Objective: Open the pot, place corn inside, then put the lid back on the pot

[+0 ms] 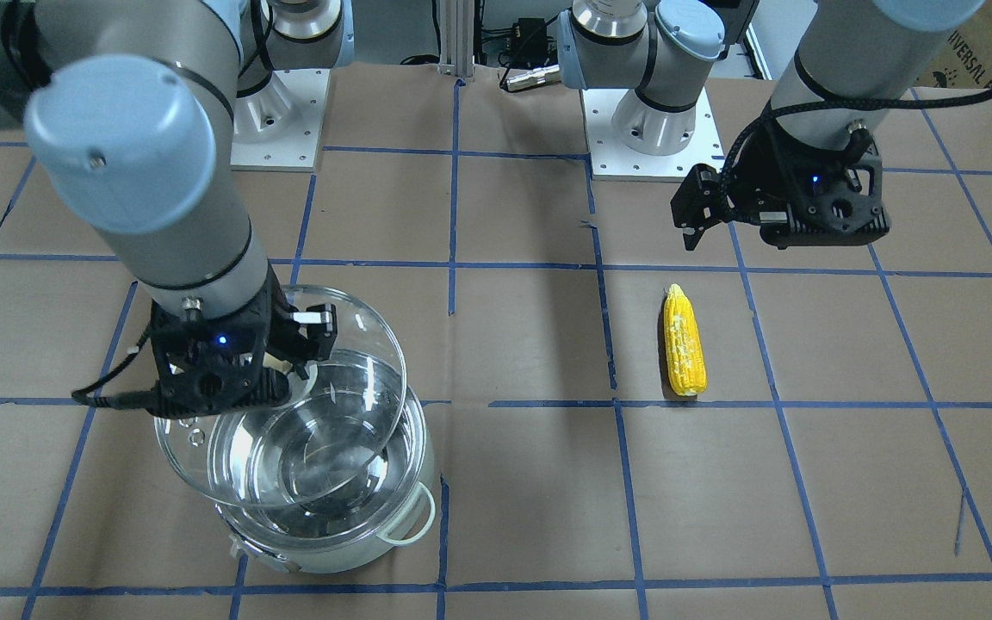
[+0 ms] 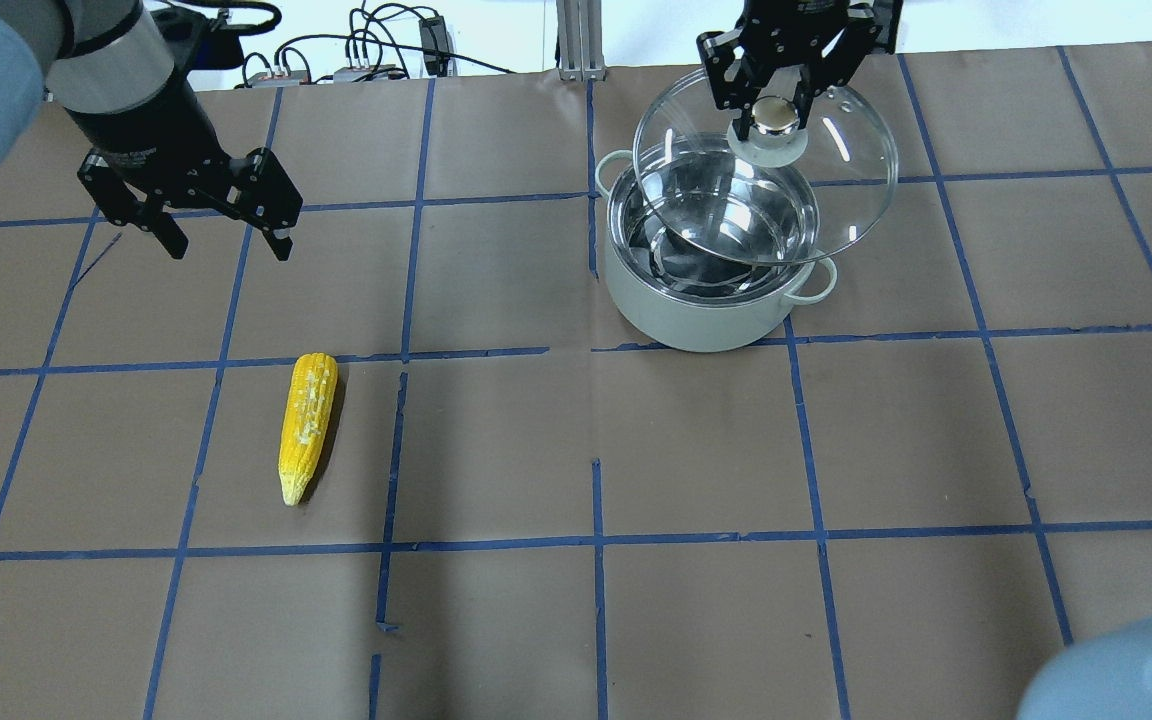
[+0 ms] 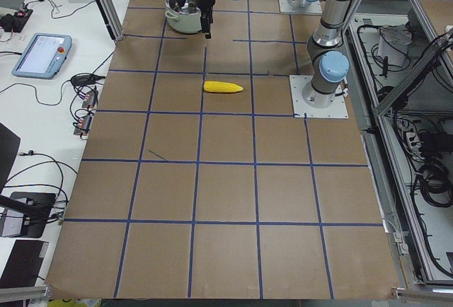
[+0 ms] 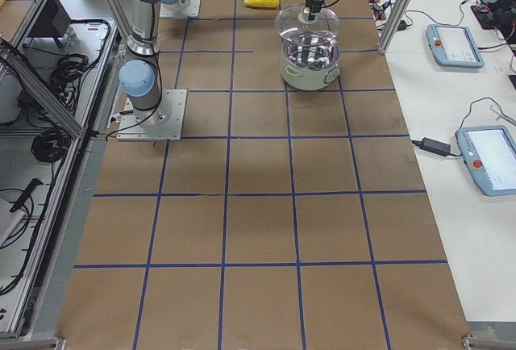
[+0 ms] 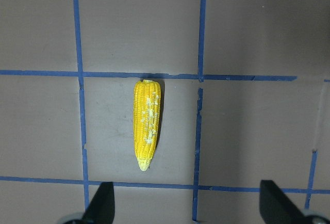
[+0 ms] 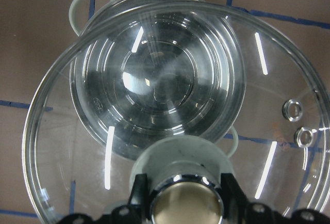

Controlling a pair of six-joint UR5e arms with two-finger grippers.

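Two hands: right hand (image 2: 774,110) grips the lid (image 2: 851,175) at its centre, about level, well above the pot (image 2: 696,315); left hand (image 2: 228,247) open, empty. Corn (image 2: 308,425) lies on the table (image 2: 936,420), well apart from the pot. Risk: glass slipping, striking pot rim

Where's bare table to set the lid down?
In the overhead view, the table is bare right of the pot and between the pot and the corn. Crowded: over the pot, where the right gripper holds the lid about level, and by the corn, near the open left gripper.
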